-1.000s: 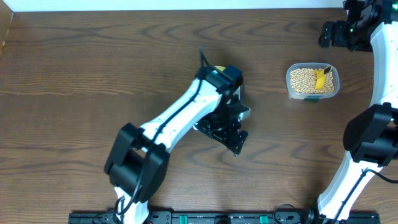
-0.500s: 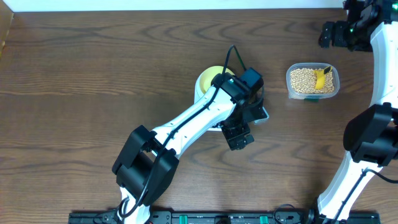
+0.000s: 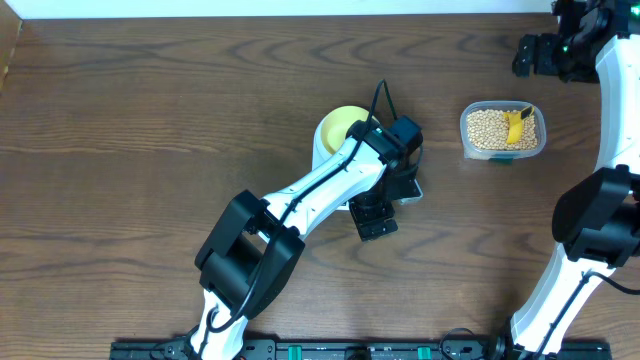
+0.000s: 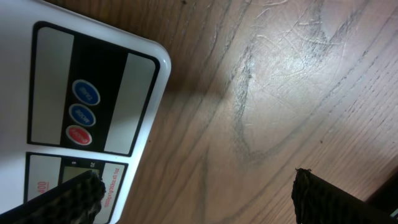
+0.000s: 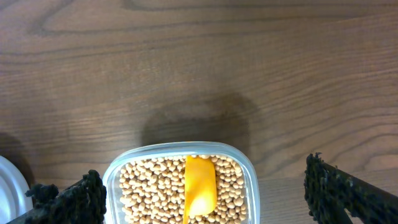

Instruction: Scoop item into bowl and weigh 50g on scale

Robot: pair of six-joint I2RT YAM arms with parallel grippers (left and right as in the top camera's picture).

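The pale yellow bowl (image 3: 340,124) stands on the white scale (image 3: 411,191), both largely covered by my left arm. My left gripper (image 3: 372,217) hovers open over the scale's front corner. In the left wrist view the scale (image 4: 140,81) shows its round buttons (image 4: 81,114), and the gripper (image 4: 199,202) has only bare wood and the scale's corner between its fingers. The item (image 3: 487,128) fills a clear container (image 3: 503,152) with a yellow scoop (image 3: 515,126) lying in it. My right gripper (image 3: 530,57) is open, up behind the container. In its view the item (image 5: 152,190) and scoop (image 5: 200,186) lie below the gripper (image 5: 205,202).
The brown wooden table (image 3: 150,120) stretches to the left and front. My right arm's white links (image 3: 600,200) run along the right edge. A white rim (image 5: 7,186) shows at the lower left of the right wrist view.
My left arm's wrist has swung right, then a little back, uncovering the bowl. Its gripper stays open over the scale's front. The right arm has not moved.
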